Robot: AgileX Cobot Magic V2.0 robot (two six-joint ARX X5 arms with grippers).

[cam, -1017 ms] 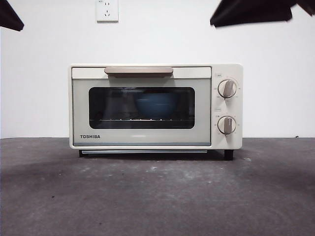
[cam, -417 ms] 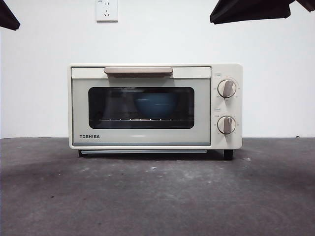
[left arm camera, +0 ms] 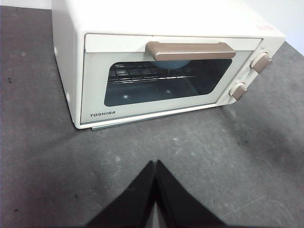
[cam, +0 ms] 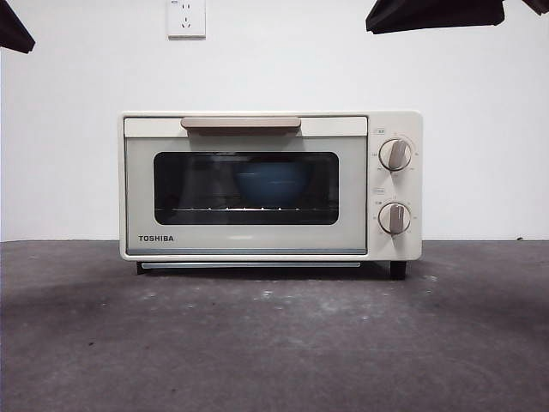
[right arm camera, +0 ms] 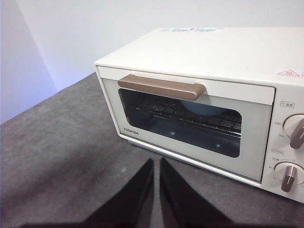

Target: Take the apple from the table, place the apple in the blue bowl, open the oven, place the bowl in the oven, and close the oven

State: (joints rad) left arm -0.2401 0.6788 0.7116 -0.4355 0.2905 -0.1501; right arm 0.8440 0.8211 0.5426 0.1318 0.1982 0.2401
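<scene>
Oven (cam: 270,184) door closed; blue bowl (cam: 272,182) on rack inside, apple unseen. Both fingers pressed together, empty: left (left arm camera: 155,166), right (right arm camera: 156,164), before the oven. Bowl looks rigid, smooth; grip at rim.

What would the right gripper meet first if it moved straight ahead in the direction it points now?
Probably the oven. The right gripper is shut and points at the lower edge of the closed door, left of the window's middle. Bare table lies between them, so it could graze that first; depth is unclear.
</scene>
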